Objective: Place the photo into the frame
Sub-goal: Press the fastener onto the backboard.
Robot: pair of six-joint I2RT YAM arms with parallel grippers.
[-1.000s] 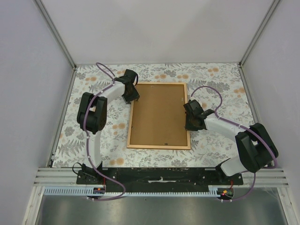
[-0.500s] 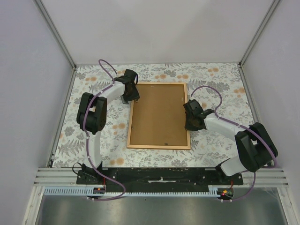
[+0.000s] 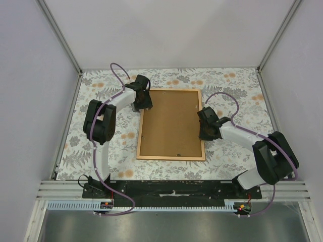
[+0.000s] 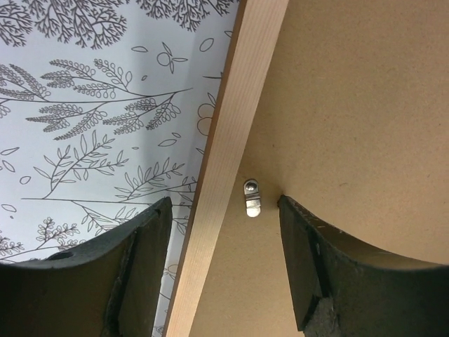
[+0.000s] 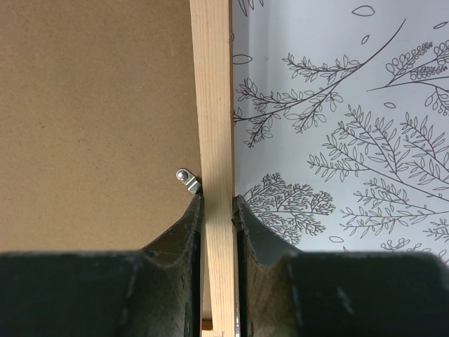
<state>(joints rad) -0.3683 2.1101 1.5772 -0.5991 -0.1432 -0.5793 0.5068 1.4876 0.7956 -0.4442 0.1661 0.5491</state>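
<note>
The frame point(image 3: 141, 132) lies flat mid-table with a brown backing board point(image 3: 171, 123) filling it. The photo is hidden. My left gripper point(image 3: 143, 105) is over the frame's left rail near the far corner. In the left wrist view that gripper point(image 4: 224, 202) is open astride the rail point(image 4: 224, 161), with a small metal clip point(image 4: 252, 197) lying between its fingers. My right gripper point(image 3: 204, 132) is at the right rail. In the right wrist view it point(image 5: 217, 200) is shut on the rail point(image 5: 212, 91), beside another clip point(image 5: 188, 180).
A floral-print cloth point(image 3: 101, 146) covers the table around the frame. White walls with metal posts point(image 3: 60, 35) enclose the left, far and right sides. Both arm bases sit on the black rail point(image 3: 171, 189) at the near edge.
My left gripper's jaws have opened wider over the left rail and its wrist has shifted slightly. The right gripper and the frame have stayed put.
</note>
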